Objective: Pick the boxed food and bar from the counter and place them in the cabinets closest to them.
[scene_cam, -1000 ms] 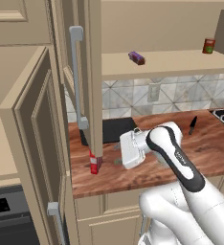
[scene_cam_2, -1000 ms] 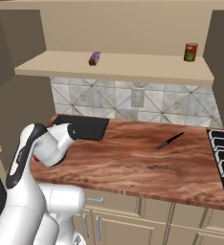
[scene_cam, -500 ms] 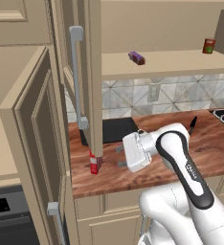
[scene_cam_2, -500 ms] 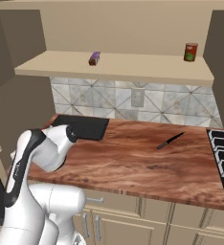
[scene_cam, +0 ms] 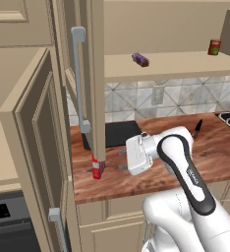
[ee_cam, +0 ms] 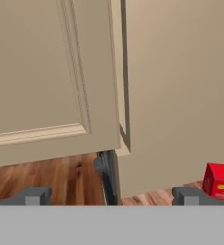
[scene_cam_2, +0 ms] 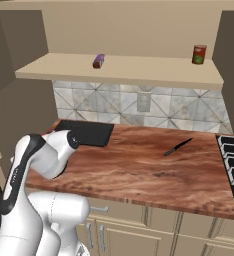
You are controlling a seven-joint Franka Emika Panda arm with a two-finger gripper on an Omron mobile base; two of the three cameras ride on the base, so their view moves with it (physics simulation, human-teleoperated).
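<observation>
With the bar [scene_cam: 140, 59] already up on the cabinet shelf [scene_cam: 186, 64], the gripper [ee_cam: 111, 195] — jaws wide, holding nothing — faces the boxed food [scene_cam: 96, 168] at the counter's [scene_cam: 151, 172] left end, beside the open door [ee_cam: 51, 76] — it looks to need swinging right before closing.

Open cabinet door [scene_cam: 95, 83] blocks the boxed food [scene_cam: 96, 168].

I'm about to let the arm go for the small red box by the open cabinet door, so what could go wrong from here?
1. The small red cardboard box stands tucked behind the edge of the open beige panelled cabinet door; the white hand could bump that door going in.
2. The box sits off to one side of the open jaws, not between them, so closing now would likely miss or tip it.
</observation>
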